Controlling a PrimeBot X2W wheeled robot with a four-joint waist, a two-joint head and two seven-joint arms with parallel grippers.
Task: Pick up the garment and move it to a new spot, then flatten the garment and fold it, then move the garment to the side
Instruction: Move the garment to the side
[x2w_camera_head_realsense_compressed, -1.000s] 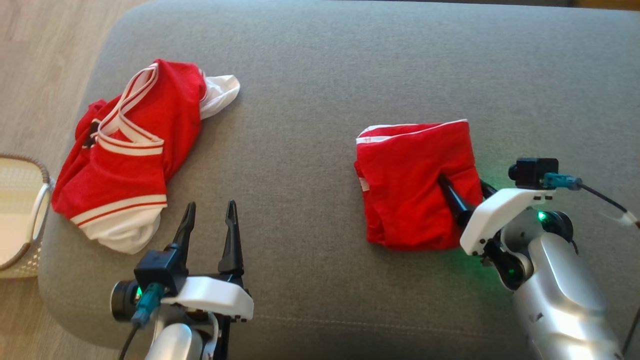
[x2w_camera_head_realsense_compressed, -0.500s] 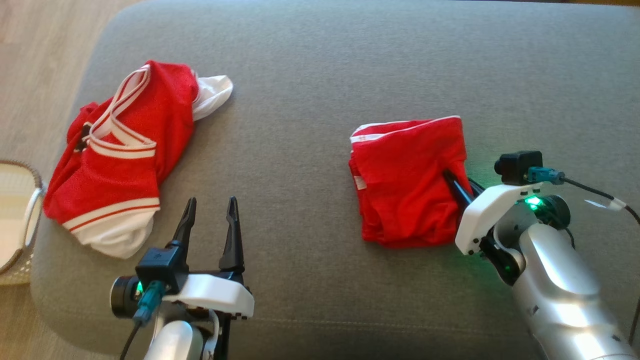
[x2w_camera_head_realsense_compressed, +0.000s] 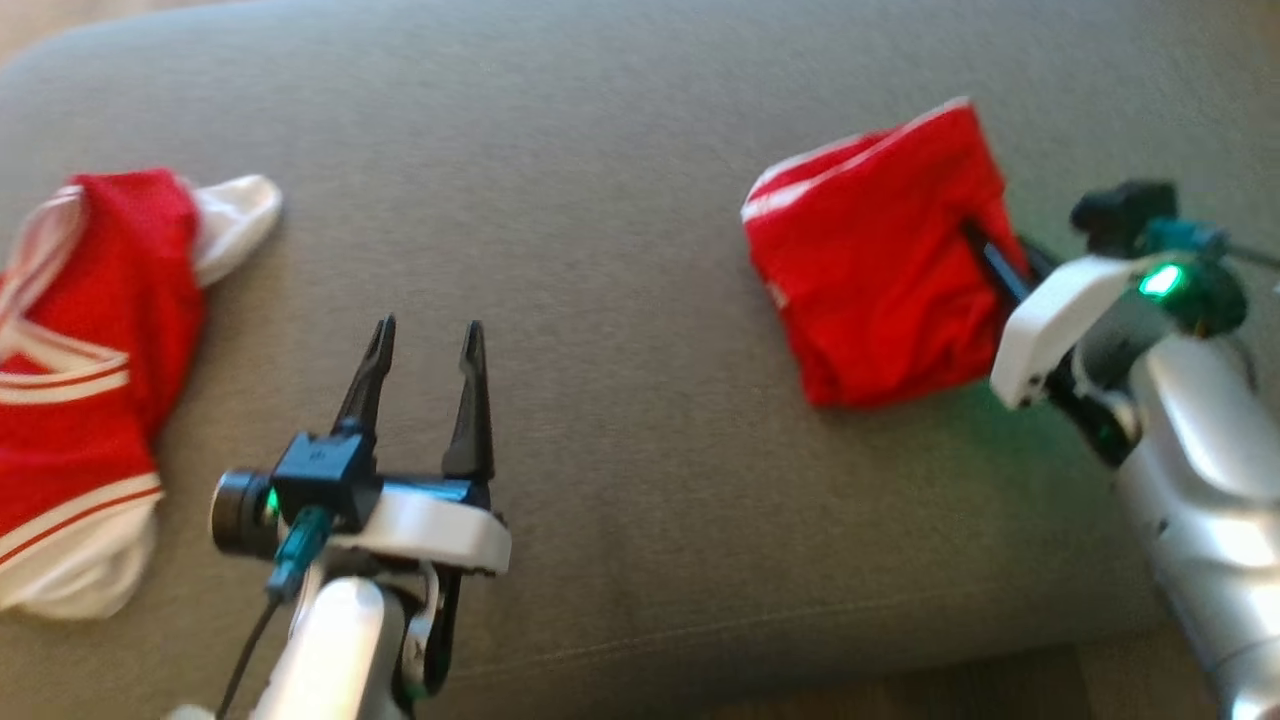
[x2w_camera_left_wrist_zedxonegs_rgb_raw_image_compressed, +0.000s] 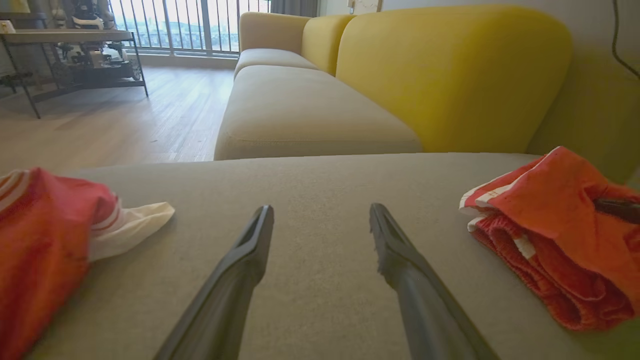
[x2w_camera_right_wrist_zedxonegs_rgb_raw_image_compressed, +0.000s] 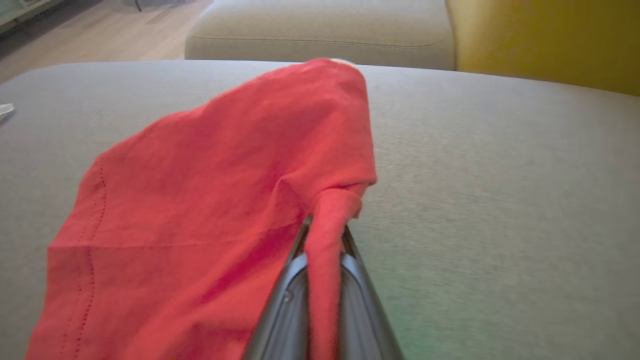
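A broad grey cushion (x2w_camera_head_realsense_compressed: 620, 200) serves as the work surface, with a yellow sofa (x2w_camera_left_wrist_zedxonegs_rgb_raw_image_compressed: 450, 75) and a wooden floor (x2w_camera_left_wrist_zedxonegs_rgb_raw_image_compressed: 125, 125) seen behind it in the left wrist view. The folded red garment (x2w_camera_head_realsense_compressed: 880, 270) is found on the right part of the cushion as a compact, layered bundle. The flattening and folding are therefore judged to be done, and only the move to the side appears to be left. A tuck of cloth at the bundle's right edge is pinched between the closed fingers of the right gripper (x2w_camera_right_wrist_zedxonegs_rgb_raw_image_compressed: 325, 235), so that last step seems to have been started. The lower layers look to be resting on the cushion.

The bundle is nearly square and is turned at a slant. Its white-striped edge faces away from the robot and to its left. The slightly longer axis is judged to run from that edge back toward the robot.

The left gripper (x2w_camera_head_realsense_compressed: 425, 340) is held with its fingers spread and nothing between them, above bare cushion. A second red and white garment (x2w_camera_head_realsense_compressed: 90, 330) lies crumpled well apart, at the far left.
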